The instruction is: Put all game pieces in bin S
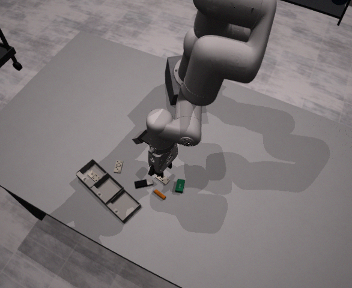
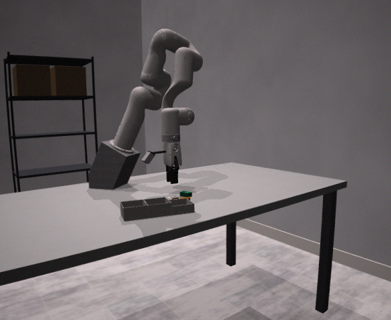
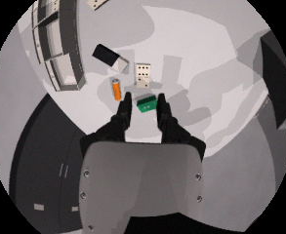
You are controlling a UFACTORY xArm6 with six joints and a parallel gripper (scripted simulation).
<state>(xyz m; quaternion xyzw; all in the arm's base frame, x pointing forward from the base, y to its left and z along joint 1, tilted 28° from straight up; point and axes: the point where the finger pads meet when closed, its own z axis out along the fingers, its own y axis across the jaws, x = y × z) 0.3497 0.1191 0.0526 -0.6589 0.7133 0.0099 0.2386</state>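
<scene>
A dark tray of three bins (image 1: 107, 189) lies near the table's front left edge; its far-left bin holds one white domino (image 1: 93, 176). I cannot read the bin marks. Another domino (image 1: 118, 166) lies on the table just behind the tray. A third loose domino (image 1: 163, 179) lies under my gripper (image 1: 155, 171), which hangs above it, open and empty.
A black and white block (image 1: 143, 183), an orange bar (image 1: 159, 194) and a green block (image 1: 179, 185) lie close around the domino under the gripper. The robot base (image 1: 173, 80) stands behind. A shelf rack (image 2: 51, 117) is off the table.
</scene>
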